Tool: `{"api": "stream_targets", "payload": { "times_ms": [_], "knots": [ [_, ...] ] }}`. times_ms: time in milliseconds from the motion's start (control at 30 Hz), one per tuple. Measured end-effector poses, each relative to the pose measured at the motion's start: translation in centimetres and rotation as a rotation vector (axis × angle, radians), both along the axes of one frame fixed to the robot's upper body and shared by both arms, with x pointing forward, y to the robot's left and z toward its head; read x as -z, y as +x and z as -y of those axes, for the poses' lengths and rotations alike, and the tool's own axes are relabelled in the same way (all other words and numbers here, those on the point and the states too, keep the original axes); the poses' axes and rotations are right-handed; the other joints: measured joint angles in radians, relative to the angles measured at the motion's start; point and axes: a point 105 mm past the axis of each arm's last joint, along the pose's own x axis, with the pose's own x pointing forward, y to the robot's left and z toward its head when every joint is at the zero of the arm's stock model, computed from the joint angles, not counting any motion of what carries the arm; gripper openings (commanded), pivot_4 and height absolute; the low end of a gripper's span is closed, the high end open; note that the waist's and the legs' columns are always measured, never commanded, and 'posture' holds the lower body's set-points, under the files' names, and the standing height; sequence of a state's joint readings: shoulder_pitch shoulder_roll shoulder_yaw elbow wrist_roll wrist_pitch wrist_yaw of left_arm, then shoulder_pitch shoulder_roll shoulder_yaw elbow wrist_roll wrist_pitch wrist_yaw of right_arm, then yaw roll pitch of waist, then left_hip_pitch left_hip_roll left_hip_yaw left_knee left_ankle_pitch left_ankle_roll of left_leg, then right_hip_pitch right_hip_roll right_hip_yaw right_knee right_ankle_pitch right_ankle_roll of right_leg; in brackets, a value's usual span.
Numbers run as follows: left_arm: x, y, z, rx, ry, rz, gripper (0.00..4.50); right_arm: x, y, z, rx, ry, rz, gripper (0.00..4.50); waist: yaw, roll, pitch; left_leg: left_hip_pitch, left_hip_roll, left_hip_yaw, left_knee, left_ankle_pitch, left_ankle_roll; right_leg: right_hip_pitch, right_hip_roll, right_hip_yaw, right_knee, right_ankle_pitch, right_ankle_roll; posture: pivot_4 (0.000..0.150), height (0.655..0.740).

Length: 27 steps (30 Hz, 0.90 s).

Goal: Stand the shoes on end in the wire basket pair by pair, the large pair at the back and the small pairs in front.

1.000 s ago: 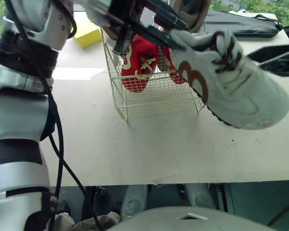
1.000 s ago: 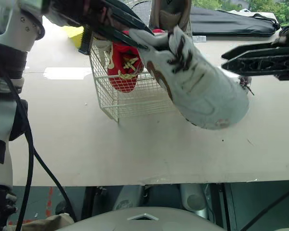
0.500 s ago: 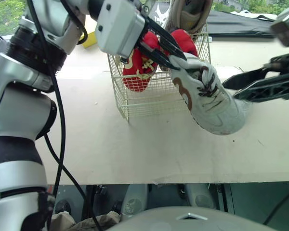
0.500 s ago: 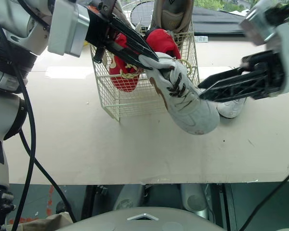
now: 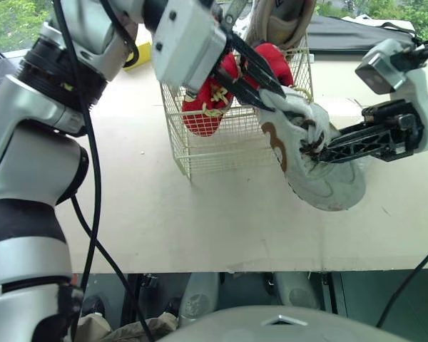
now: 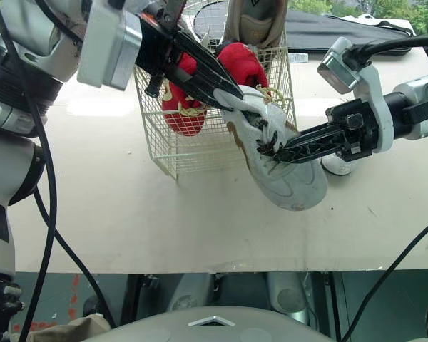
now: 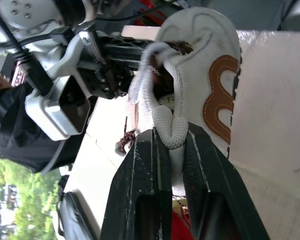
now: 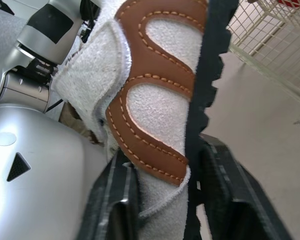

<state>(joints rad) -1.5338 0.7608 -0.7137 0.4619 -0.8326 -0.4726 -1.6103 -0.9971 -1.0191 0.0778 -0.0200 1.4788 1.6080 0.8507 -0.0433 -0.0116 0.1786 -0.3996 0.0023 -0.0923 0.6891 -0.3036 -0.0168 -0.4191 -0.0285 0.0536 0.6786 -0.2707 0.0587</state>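
The table [image 5: 200,221] was mostly bare, so a drop wouldn't have hit much, but the wire basket [image 5: 221,146] looked light, and we figured that was the weak spot. It already held a large shoe [image 5: 282,18] standing on end at the back and two red shoes [image 5: 207,107] in front.

The white sneaker [image 5: 321,178] hung in the air just beside the basket's front right corner, toe angled down over the table. Its mate [image 6: 339,165] sat on the table behind the right arm, where an elbow swing could sweep it.

Our left gripper [image 6: 232,92] had its fingers pinched narrow on the padded heel collar. Our right gripper [image 6: 278,153] was clamped across the midfoot, sole against one finger and the laced top against the other.

Biggest worry: if the two arms pulled apart, that soft collar could slip free. Also, the toe could snag the rim, shove the basket or topple the red ones.
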Motion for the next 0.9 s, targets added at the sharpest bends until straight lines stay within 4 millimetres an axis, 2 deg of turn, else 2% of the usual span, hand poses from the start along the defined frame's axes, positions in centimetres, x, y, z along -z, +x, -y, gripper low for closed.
{"api": "stream_targets", "payload": {
  "times_ms": [33, 67, 100, 200, 300, 400, 467, 567, 667, 733, 900],
  "knots": [
    [-0.4, 0.0, -0.2, -0.011, -0.02, -0.032, 2.29, 0.2, 0.0, 0.0, 0.001, 0.002, -0.001, 0.16, 0.0, 0.0, 0.0, 0.0, 0.0, 0.0, 0.0, 0.0, 0.0, 0.0, 0.0, 0.0, 0.0, 0.0, 0.0, 0.15, 0.74],
    [-1.3, 0.0, -0.7, -0.041, -0.059, -0.105, 2.9, 0.6, -0.1, 0.0, 0.008, 0.003, 0.0, 0.16, -0.001, 0.0, 0.0, 0.0, 0.0, 0.0, 0.0, 0.0, 0.0, 0.0, 0.0, 0.0, 0.0, 0.0, 0.0, 0.15, 0.74],
    [-1.6, 0.0, -1.0, -0.053, -0.072, -0.124, 3.21, 0.8, -0.1, 0.1, 0.011, -0.002, -0.002, 0.16, -0.003, 0.0, 0.0, 0.0, 0.0, 0.0, 0.0, 0.0, 0.0, 0.0, 0.0, 0.0, 0.0, 0.0, 0.0, 0.15, 0.74],
    [-2.3, -0.3, -2.6, -0.168, -0.144, -0.324, 4.47, 1.8, -0.6, 0.1, 0.017, 0.016, 0.02, 0.16, -0.012, 0.0, 0.0, 0.0, 0.001, -0.006, -0.001, 0.001, -0.001, 0.0, 0.0, 0.0, 0.0, -0.001, 0.001, 0.15, 0.74],
    [-3.0, -0.5, -4.1, -0.322, -0.265, -0.624, 4.5, 2.1, -1.0, 0.1, 0.044, 0.083, 0.1, 0.16, -0.019, -0.001, 0.0, 0.0, 0.002, -0.009, 0.0, 0.0, -0.001, 0.0, -0.001, -0.001, 0.0, -0.001, 0.001, 0.15, 0.74],
    [-3.4, -1.4, -5.6, -0.418, -0.358, -0.954, 4.5, 1.1, -0.8, -0.5, 0.096, 0.218, 0.227, 0.16, -0.027, -0.001, 0.0, 0.002, 0.001, -0.009, 0.002, 0.0, -0.001, 0.002, -0.002, -0.001, 0.004, -0.001, 0.001, 0.15, 0.74],
    [-2.2, -2.6, -6.2, -0.44, -0.381, -1.183, 4.5, 0.0, -0.3, -0.8, 0.157, 0.3, 0.324, 0.16, -0.029, -0.001, -0.001, 0.005, 0.001, -0.008, 0.001, 0.0, 0.0, 0.003, -0.003, 0.0, 0.005, 0.0, 0.001, 0.15, 0.74],
    [2.2, -3.2, -5.6, -0.523, -0.36, -1.425, 4.5, -1.6, -0.2, -1.5, 0.222, 0.431, 0.444, 0.16, -0.018, -0.001, -0.001, 0.005, 0.0, -0.01, 0.003, 0.001, -0.001, 0.004, -0.003, -0.001, 0.006, 0.0, 0.001, 0.15, 0.74],
    [5.8, -3.3, -4.8, -0.59, -0.345, -1.526, 4.5, -2.9, -0.7, -2.3, 0.241, 0.519, 0.516, 0.16, -0.014, -0.001, -0.001, 0.006, 0.0, -0.008, 0.004, 0.003, -0.004, 0.005, -0.003, 0.0, 0.007, 0.0, 0.001, 0.15, 0.74],
    [7.3, -3.3, -4.3, -0.62, -0.342, -1.572, 4.5, -3.4, -1.0, -2.6, 0.251, 0.532, 0.559, 0.16, -0.007, -0.002, -0.001, 0.005, -0.001, -0.009, 0.005, 0.003, -0.005, 0.004, -0.002, -0.001, 0.007, 0.0, 0.001, 0.15, 0.74],
    [6.9, -3.4, -3.0, -0.578, -0.376, -1.534, 4.5, -2.8, -1.0, -3.5, 0.253, 0.486, 0.604, 0.16, 0.003, -0.003, -0.001, 0.004, -0.004, -0.003, 0.005, 0.003, -0.004, 0.005, -0.002, -0.001, 0.006, 0.0, 0.001, 0.15, 0.74]
  ]
}}
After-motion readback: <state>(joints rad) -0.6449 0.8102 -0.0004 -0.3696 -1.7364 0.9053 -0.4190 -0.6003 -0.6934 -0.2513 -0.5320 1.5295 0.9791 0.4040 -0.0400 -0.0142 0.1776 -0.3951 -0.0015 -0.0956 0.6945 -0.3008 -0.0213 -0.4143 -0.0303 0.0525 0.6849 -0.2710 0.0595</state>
